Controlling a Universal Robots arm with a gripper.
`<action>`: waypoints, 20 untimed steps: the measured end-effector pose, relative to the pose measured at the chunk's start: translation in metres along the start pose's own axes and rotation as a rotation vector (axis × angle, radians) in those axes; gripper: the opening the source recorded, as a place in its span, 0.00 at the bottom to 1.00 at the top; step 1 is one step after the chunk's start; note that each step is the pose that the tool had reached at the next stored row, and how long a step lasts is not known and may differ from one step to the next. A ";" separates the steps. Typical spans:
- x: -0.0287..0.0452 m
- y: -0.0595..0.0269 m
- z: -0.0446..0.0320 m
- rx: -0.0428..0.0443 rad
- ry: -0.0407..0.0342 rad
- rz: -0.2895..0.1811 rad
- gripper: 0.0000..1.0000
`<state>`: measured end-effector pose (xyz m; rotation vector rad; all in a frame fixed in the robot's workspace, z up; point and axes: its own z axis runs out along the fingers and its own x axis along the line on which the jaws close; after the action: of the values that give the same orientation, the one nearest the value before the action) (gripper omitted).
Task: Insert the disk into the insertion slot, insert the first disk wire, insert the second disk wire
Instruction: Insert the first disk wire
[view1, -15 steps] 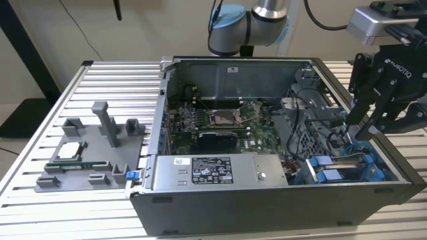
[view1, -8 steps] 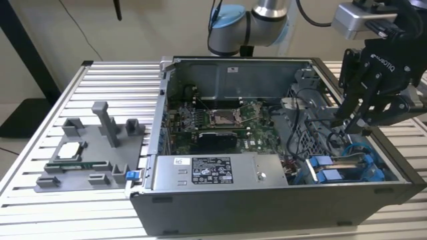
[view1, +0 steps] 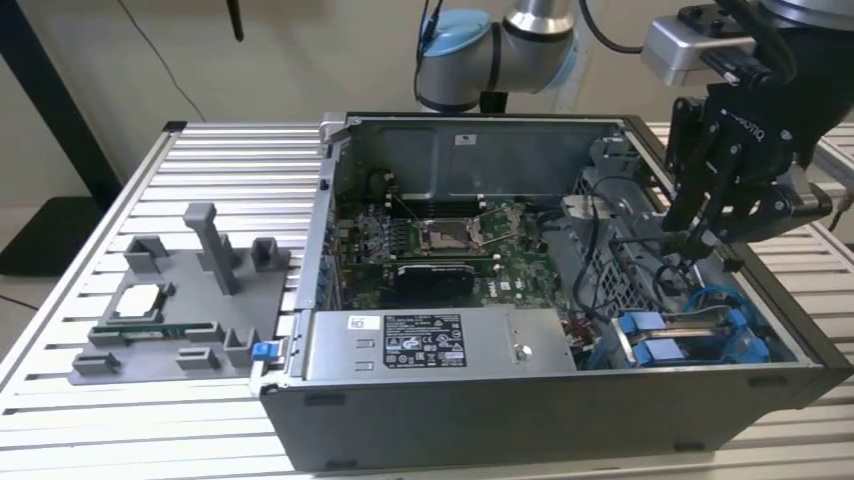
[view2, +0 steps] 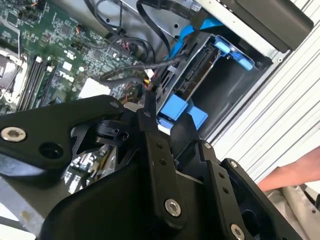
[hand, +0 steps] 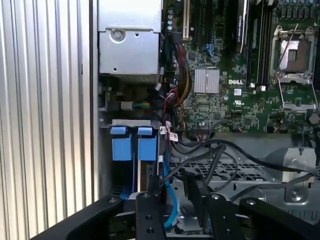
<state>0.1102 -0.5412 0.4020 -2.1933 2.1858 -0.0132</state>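
Here, the tool (view1: 697, 240) hung above the open computer case (view1: 534, 425), on the exterior view's right. It was clamped on nothing and standing free. A blue cable (hand: 167, 200) ran close by its tip.

Just below the tool, and nearer the case's front wall in the exterior view, lay the disk (view2: 200, 70), apparently already seated in the insertion slot (view1: 742, 330). Its long axis seemed to run from the paired blue tabs (hand: 121, 147) toward the exterior view's right, along that wall. On that reading, any approach from the tool would be downward and toward the tab end.

The exterior view gave the tool's height over the bay. The second wrist view gave the disk's dark end face between its blue rails, with black wires draped just beside it, and a person's hand (view2: 290, 175) over the slatted tabletop (view1: 227, 150) outside the case. The first wrist view set the tabs side by side, with the motherboard (hand: 235, 90) well beyond.
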 end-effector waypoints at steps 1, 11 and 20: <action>-0.0012 0.0001 0.0009 0.0039 -0.0003 -0.007 1.00; -0.0046 0.0071 0.0075 0.0487 -0.0009 -0.035 1.00; -0.0074 0.0146 0.0121 0.0838 -0.0006 -0.040 1.00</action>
<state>0.0960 -0.5335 0.3895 -2.1908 2.1006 -0.1035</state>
